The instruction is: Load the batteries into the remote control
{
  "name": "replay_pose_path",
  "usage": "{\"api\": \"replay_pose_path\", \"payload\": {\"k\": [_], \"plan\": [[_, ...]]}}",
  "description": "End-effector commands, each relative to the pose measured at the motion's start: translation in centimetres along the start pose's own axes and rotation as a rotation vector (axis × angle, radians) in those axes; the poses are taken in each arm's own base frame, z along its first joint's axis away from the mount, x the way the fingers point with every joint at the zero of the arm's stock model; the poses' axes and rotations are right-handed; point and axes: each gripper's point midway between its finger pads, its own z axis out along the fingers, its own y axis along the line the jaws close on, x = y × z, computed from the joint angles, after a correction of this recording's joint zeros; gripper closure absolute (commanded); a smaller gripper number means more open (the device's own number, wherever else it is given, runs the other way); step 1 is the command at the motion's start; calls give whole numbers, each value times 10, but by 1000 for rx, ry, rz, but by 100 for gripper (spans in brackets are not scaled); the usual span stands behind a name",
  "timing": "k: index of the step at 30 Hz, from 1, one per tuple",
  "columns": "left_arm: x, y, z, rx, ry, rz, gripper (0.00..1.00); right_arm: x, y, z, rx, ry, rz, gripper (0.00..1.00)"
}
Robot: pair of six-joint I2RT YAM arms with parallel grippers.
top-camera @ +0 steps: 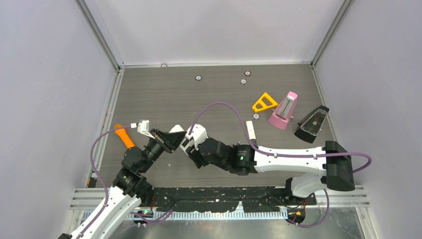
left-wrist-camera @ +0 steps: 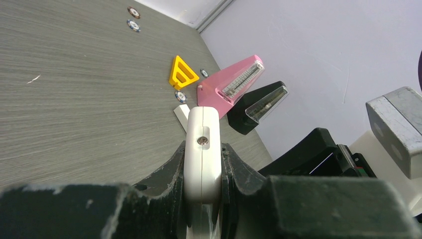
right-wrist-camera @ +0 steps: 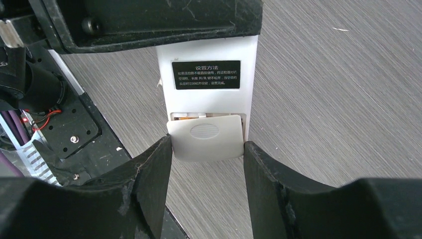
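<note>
The white remote control [left-wrist-camera: 202, 134] is clamped edge-on between my left gripper's [left-wrist-camera: 203, 150] jaws and held above the table; in the top view it shows just left of centre [top-camera: 176, 130]. In the right wrist view its back faces me, with a black label [right-wrist-camera: 206, 74]. Its white battery cover [right-wrist-camera: 206, 142] sits partly slid out. My right gripper [right-wrist-camera: 206, 148] has one fingertip against each side of that cover. An orange-red battery sliver [right-wrist-camera: 188, 116] shows in the gap above the cover. No loose batteries show anywhere.
An orange stick [top-camera: 124, 135] lies at the left. A small white strip [top-camera: 250, 130], yellow triangle [top-camera: 264, 102], pink metronome [top-camera: 283, 110] and black metronome [top-camera: 311, 124] stand at the right. Small round discs [top-camera: 198, 77] lie at the back.
</note>
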Motion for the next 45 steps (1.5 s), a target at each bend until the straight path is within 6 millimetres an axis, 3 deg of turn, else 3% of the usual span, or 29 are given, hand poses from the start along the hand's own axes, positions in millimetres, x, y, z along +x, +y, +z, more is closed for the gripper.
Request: {"api": "replay_pose_path", "payload": {"k": [1, 24, 32, 45], "plan": [[-19, -24, -2, 79, -57, -3, 100, -22, -9, 0, 42, -56, 66, 53], [-25, -19, -4, 36, -79, 7, 100, -16, -19, 1, 74, -29, 92, 53], [-22, -20, -2, 47, -66, 2, 100, -21, -7, 5, 6, -31, 68, 53], [-26, -10, -4, -3, -96, 13, 100, -21, 4, -9, -102, -71, 24, 52]]}}
